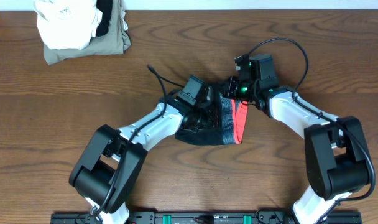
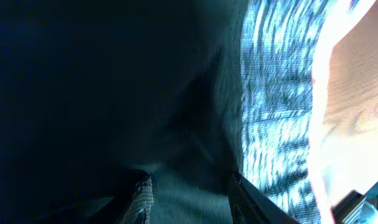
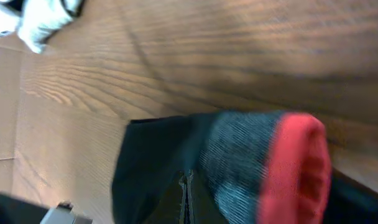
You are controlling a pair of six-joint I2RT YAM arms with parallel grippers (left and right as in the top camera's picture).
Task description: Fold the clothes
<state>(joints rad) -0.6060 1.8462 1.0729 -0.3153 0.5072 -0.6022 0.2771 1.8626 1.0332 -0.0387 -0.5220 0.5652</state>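
The left gripper [image 2: 189,193] is down on the cloth. Its own camera shows two fingers [image 2: 142,196] standing apart, with dark fabric filling the gap between them. The right gripper [image 3: 186,193] has its fingers pressed together into a thin seam, the tips against black fabric. I cannot tell whether a fold is caught between them.

Both meet over the black soft-fabric garment [image 1: 201,134], which lies bunched in the middle of the brown wooden table [image 1: 52,112], between the two arms. From overhead the grippers hide much of the cloth. The left wrist camera fills with dark folds and shows the weave of the grey ribbed waistband [image 1: 227,121] up close. The right wrist camera shows that band rolled over, with its bright red-orange edge [image 1: 240,121] forming a rounded end.

Seen from above, the waistband runs from the far side towards the robot. It sits on the right of the bundle with the red edge facing right, and the black fabric spreads left under the left gripper. The bundle is too crumpled to give its long axis.

Well apart, at the far left corner, a white folded cloth [image 1: 61,22] sits on a khaki-olive folded garment [image 1: 111,43].
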